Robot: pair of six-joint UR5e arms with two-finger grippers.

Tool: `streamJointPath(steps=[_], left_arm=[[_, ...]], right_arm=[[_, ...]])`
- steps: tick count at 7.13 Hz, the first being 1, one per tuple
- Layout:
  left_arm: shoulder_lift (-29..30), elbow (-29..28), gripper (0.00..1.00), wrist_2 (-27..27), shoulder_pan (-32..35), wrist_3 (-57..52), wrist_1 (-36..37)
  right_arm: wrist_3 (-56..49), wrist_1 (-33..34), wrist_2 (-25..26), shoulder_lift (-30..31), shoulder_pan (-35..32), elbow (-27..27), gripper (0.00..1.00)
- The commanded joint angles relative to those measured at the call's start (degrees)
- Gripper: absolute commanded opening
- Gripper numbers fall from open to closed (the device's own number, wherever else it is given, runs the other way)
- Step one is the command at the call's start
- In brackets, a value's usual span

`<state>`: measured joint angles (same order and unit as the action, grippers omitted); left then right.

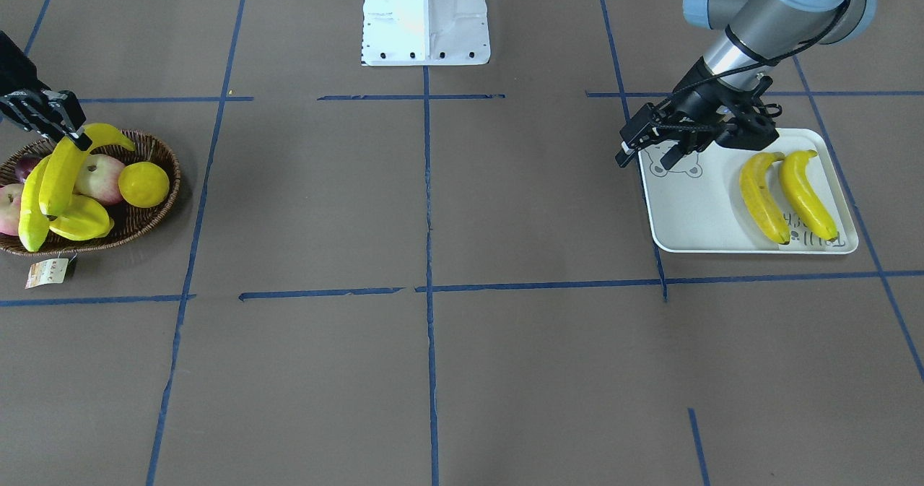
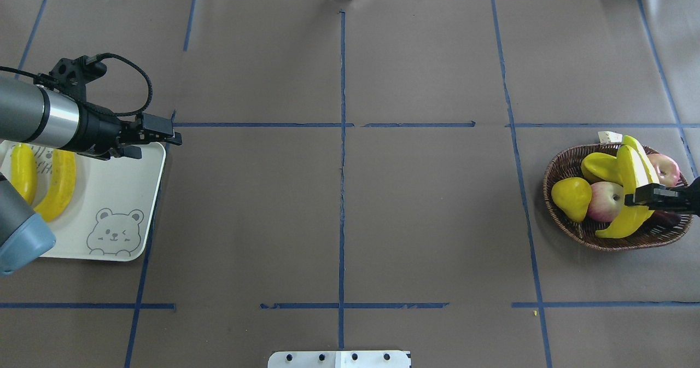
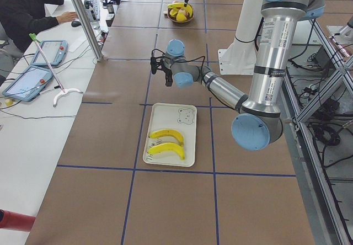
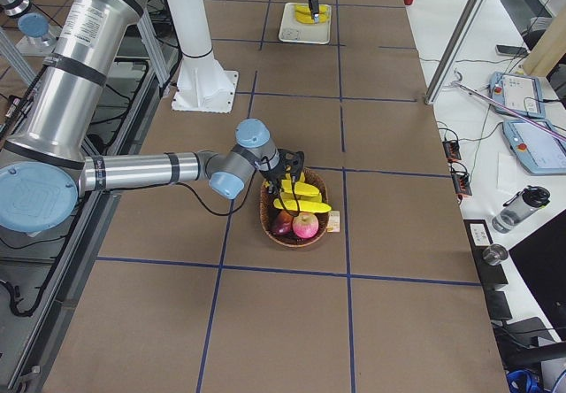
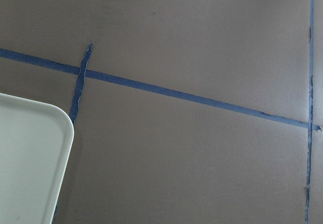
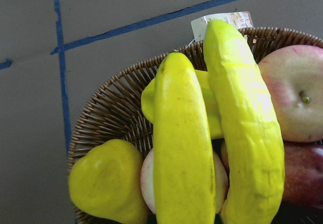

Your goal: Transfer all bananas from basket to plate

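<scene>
the right claw is down in the basket, its fingers clenched across the top banana. a short end of that banana sticks out past the fingers on the side toward the robot's base. the longer part runs the other way, over the rest of the fruit. a second banana lies just beside it, on the side the claw's arm comes from; i cannot tell whether the two touch. below the fingertips sits a starfruit. a round yellow fruit and an apple sit out beyond the fingertips. a paper tag lies on the table, outside the basket rim and well away from the claw.

the left claw hangs released, with nothing between its fingers. it is just off the edge of the plate, near the corner without the bear drawing, and its wrist camera looks past the plate's rounded corner onto bare table and blue tape. behind this claw, back near its wrist, a third banana and a fourth banana lie side by side on the plate, apart from the fingers.
</scene>
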<state>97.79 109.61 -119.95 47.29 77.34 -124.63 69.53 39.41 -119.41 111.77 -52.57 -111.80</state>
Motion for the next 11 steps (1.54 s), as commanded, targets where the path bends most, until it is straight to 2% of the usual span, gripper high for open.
streamJointPath(steps=[1,2,3,4,5,6,7,8,11], left_arm=[[0.0,0.2,1.0,0.0,0.0,0.0,0.0],[0.0,0.1,1.0,0.0,-0.1,0.0,0.0],[0.1,0.2,1.0,0.0,0.0,0.0,0.0],[0.3,0.2,1.0,-0.1,0.0,0.0,0.0],[0.8,0.2,1.0,-0.4,-0.3,1.1,-0.1],[2.6,0.2,1.0,-0.5,-0.4,5.3,-0.6],[5.3,0.1,1.0,-0.5,-0.7,9.5,-0.9],[8.5,0.2,1.0,-0.6,-1.1,14.2,-1.0],[17.1,-0.5,0.99,0.0,-5.4,25.7,-4.0]], right_arm=[[-0.2,0.1,-11.9,-0.6,-9.0,-1.8,0.0],[-0.1,0.5,-19.1,-3.2,-12.3,-2.9,0.0],[-0.1,5.6,-22.6,-10.1,-13.3,-3.3,0.0],[0.2,12.0,-23.1,-19.1,-11.1,-3.3,0.0],[1.0,17.0,-20.2,-28.3,-5.5,-2.5,0.0],[2.3,20.7,-13.8,-34.6,0.3,-2.3,0.0],[7.0,21.1,-7.7,-39.1,6.2,-2.2,0.0],[10.3,21.1,-3.2,-42.7,10.9,-2.2,0.0],[12.5,20.9,6.6,-48.3,20.2,-2.2,0.01]])
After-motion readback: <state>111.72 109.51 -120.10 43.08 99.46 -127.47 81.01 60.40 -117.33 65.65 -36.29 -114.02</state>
